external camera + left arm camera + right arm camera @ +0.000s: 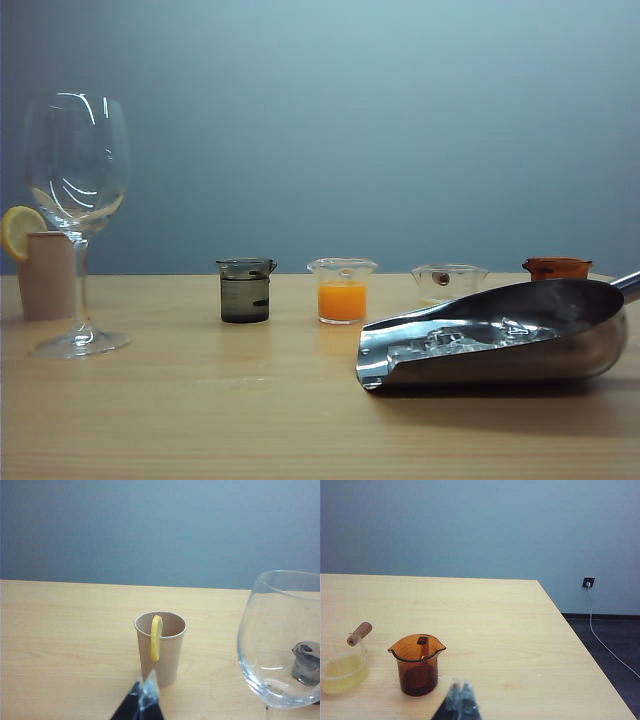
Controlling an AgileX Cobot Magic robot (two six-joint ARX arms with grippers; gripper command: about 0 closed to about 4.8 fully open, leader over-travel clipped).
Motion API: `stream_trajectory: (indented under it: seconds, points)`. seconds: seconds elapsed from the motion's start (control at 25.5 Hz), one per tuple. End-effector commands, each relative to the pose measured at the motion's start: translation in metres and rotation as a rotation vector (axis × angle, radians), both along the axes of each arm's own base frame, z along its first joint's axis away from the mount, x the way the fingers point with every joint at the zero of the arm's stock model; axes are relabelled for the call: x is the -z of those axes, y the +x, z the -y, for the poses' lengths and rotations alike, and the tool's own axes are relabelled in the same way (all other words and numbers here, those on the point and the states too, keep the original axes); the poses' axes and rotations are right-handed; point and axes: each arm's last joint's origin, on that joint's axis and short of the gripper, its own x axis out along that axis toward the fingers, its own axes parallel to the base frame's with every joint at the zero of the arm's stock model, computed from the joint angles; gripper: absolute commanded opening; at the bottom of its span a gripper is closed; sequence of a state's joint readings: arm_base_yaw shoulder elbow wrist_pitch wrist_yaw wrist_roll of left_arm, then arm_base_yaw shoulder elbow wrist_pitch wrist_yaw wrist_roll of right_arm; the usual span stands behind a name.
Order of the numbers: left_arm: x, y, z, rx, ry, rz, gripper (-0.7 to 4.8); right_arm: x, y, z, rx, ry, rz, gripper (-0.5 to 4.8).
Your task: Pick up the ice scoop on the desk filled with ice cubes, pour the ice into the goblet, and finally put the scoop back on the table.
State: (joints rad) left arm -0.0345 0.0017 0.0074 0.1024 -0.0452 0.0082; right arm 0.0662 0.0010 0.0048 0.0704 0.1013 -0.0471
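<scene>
ice scoop (500, 345) lying on desk (200, 420) | blue-grey wall | left claw (142, 700) clenched | right claw (460, 700) clenched

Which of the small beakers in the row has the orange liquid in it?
The second beaker from the left, next to the dark grey-green beaker. Its liquid is bright opaque orange; the pale beaker holds yellowish liquid, and the brown beaker is tinted amber itself.

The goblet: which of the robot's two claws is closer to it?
Left. The left claw is near the goblet, in front of the lemon cup. The right claw sits by the brown beaker, goblet unseen.
</scene>
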Motion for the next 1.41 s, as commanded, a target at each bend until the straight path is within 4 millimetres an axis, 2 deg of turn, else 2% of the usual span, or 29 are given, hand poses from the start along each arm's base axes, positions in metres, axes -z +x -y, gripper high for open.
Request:
stream_trajectory:
  seconds: [0.04,0.27,0.39,0.63,0.82,0.94,1.1,1.25,1.41]
  points:
    - [-0.003,0.000,0.000,0.003,0.002,0.022,-0.04,0.000,0.000,0.000,-0.004,0.003,0.013,-0.01]
    - [-0.003,-0.001,0.000,0.004,-0.002,0.024,-0.05,-0.002,0.000,0.000,-0.009,0.003,0.016,-0.01]
    - [-0.011,-0.002,0.000,0.009,-0.051,0.049,-0.05,-0.018,-0.004,-0.001,-0.035,0.073,0.064,-0.02]
    - [-0.049,-0.014,0.000,0.022,-0.081,0.093,-0.05,-0.054,-0.016,0.000,-0.040,0.111,0.109,-0.02]
    - [-0.091,-0.020,0.004,0.169,-0.057,0.099,-0.05,-0.082,-0.031,0.001,-0.044,0.138,0.118,-0.02]
    - [-0.106,-0.018,0.005,0.218,-0.050,0.084,-0.05,-0.091,-0.034,0.001,-0.048,0.163,0.122,-0.02]
    - [-0.126,-0.015,0.007,0.262,-0.040,0.048,-0.05,-0.104,-0.032,0.001,-0.054,0.210,0.116,-0.02]
    - [-0.154,-0.012,0.007,0.276,-0.042,-0.046,-0.05,-0.132,-0.021,0.000,-0.048,0.248,0.026,-0.02]
    - [-0.162,-0.012,0.008,0.288,-0.052,-0.156,-0.05,-0.144,-0.002,-0.001,-0.039,0.395,-0.101,-0.02]
